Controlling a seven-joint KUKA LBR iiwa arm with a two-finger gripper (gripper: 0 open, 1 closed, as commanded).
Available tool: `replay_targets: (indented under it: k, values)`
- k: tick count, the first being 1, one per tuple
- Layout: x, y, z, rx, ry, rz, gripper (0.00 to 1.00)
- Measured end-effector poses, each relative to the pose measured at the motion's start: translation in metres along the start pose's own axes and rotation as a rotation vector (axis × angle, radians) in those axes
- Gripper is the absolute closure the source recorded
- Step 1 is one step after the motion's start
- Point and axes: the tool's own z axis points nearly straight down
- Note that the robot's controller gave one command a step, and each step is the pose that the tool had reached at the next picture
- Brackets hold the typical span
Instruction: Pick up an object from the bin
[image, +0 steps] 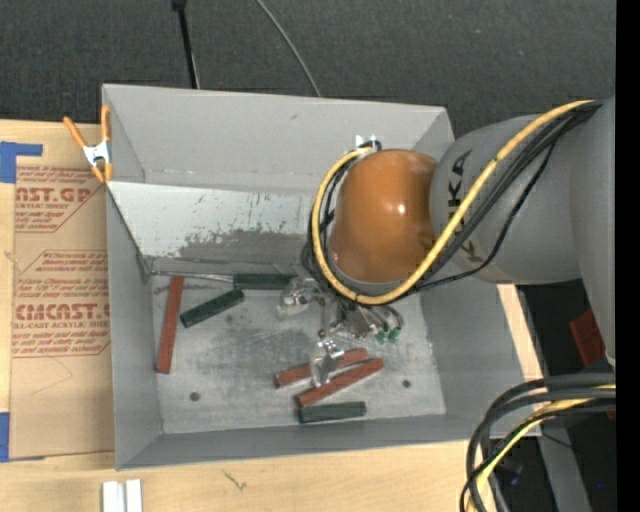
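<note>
Lowest, at lower centre of the frame, lies a dark green stick (330, 410). Just above it lie two red sticks (350, 377) side by side, and my gripper (328, 352) is right over them; I cannot tell how far open it is. Further up, at left, lie another green stick (212, 307) and a long red stick (169, 323).

bin (200, 215): scuffed grey metal | red stick (168, 325): matt | wrist cover (385, 215): glossy orange

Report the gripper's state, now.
Gripper: open or shut cannot be told. It is down over two reddish-brown sticks, and a dark green stick lies just below them in the camera view.
</note>
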Motion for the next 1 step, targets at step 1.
replay_targets:
  k: [1]
  values:
    - [-0.0005,-0.0002,-0.0006,0.0,-0.002,0.0,0.0]
